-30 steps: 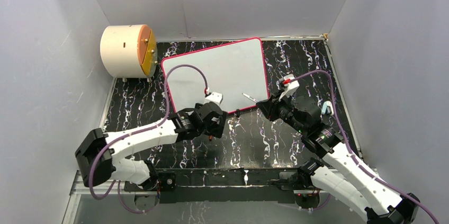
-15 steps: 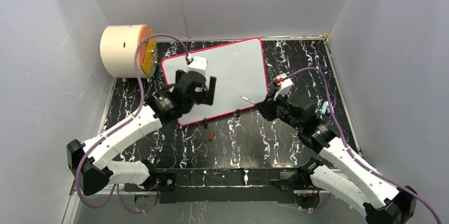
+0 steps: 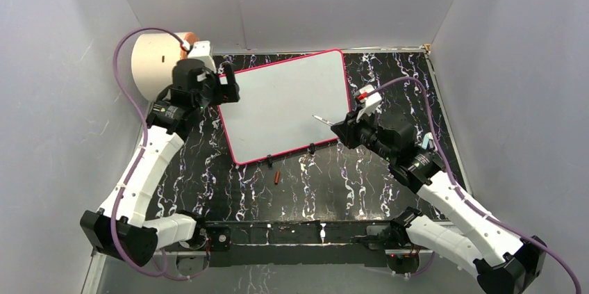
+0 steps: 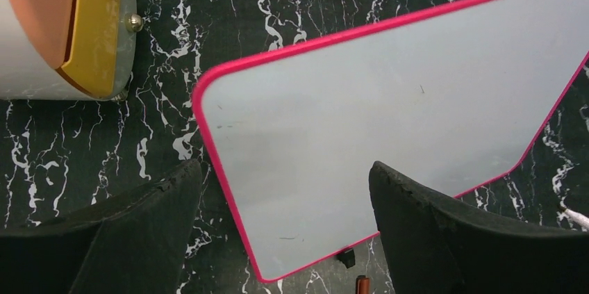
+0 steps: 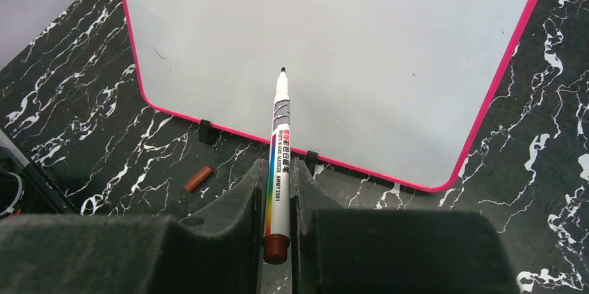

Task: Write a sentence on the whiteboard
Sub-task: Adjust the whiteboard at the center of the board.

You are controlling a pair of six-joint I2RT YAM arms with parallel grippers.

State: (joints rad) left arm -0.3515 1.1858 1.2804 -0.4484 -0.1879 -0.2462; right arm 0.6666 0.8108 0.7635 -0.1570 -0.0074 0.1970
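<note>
The whiteboard (image 3: 285,103) lies flat on the table with a pink-red rim and black clip feet. It is blank apart from faint specks, and no sentence shows on it. My right gripper (image 3: 342,129) is shut on a white marker (image 5: 280,134), uncapped. Its tip hovers over the board's near right part (image 5: 333,51), and I cannot tell whether it touches. My left gripper (image 3: 228,91) is open and empty above the board's far left corner (image 4: 208,92); in its wrist view the gripper (image 4: 285,167) straddles the board's left edge.
A cream cylinder with an orange face (image 3: 156,64) stands at the far left, close behind my left wrist. It also shows in the left wrist view (image 4: 42,23). The marker's brown cap (image 3: 276,178) lies on the black marbled table just in front of the board.
My left arm has swung from the board's near edge up to its far left corner, leaving the brown cap on the table. My right gripper with the marker has edged toward the board.
</note>
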